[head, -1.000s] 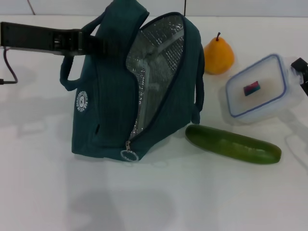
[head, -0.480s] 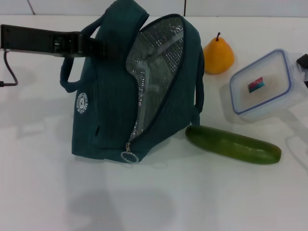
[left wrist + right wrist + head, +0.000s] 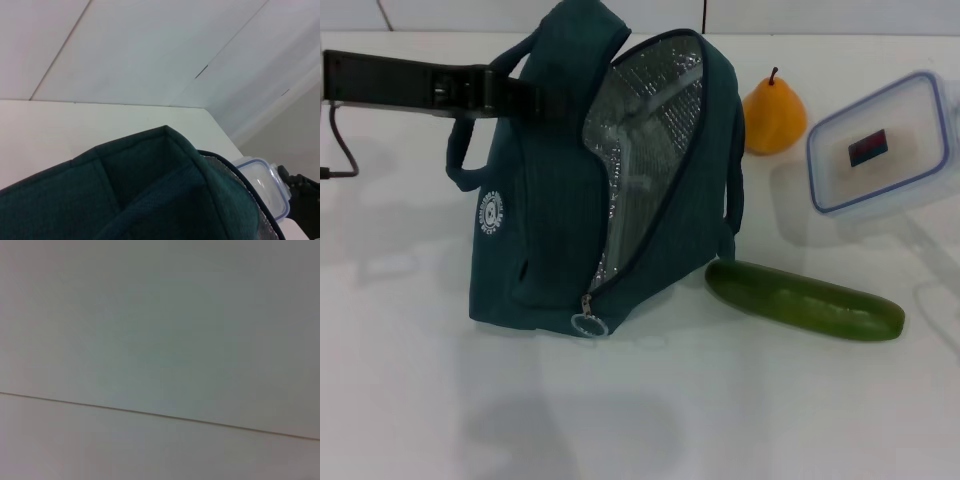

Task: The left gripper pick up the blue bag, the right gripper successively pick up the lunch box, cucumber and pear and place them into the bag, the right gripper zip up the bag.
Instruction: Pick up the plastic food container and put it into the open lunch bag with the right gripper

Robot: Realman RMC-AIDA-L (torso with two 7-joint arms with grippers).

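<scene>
Green cucumber [image 3: 804, 299] lies nearest on the white counter [image 3: 640, 400], beside the upright blue bag [image 3: 570, 190], whose foil-lined mouth gapes open; the left pincer [image 3: 515, 95] is clamped on the bag's handle and steadies it. Farther back the lunch box [image 3: 882, 142] hangs tilted above the counter next to the pear [image 3: 775, 112], carried by the right pincer, which shows only in the left wrist view [image 3: 300, 192], gripping the box's end. The lunch-box step looks under way, and next the box must travel across and drop cleanly into the opening without snagging the rim.
</scene>
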